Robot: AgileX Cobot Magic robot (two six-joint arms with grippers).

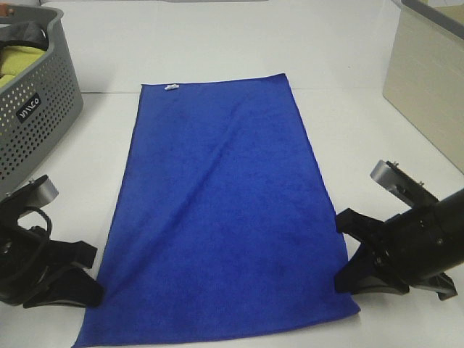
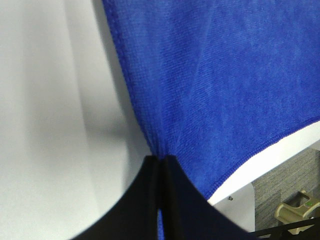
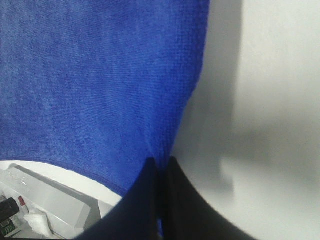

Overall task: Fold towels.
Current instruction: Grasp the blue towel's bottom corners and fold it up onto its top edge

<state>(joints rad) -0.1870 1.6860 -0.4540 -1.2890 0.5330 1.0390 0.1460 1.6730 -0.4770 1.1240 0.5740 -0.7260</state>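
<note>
A royal-blue towel (image 1: 221,210) lies flat and lengthwise on the white table (image 1: 355,145), its small white tag (image 1: 172,88) on the far short edge. My left gripper (image 1: 96,286) sits at the towel's near left corner, shut on the cloth's side edge. My right gripper (image 1: 341,279) is shut on the near right edge. In the left wrist view the black fingers (image 2: 170,200) pinch blue cloth (image 2: 225,85) between them. The right wrist view shows the same: black fingers (image 3: 150,200) closed on the towel (image 3: 95,75) edge.
A grey perforated basket (image 1: 36,109) holding a yellow cloth (image 1: 16,64) stands at the far left. A beige box (image 1: 428,80) rises at the far right. The table's near edge runs just below the towel.
</note>
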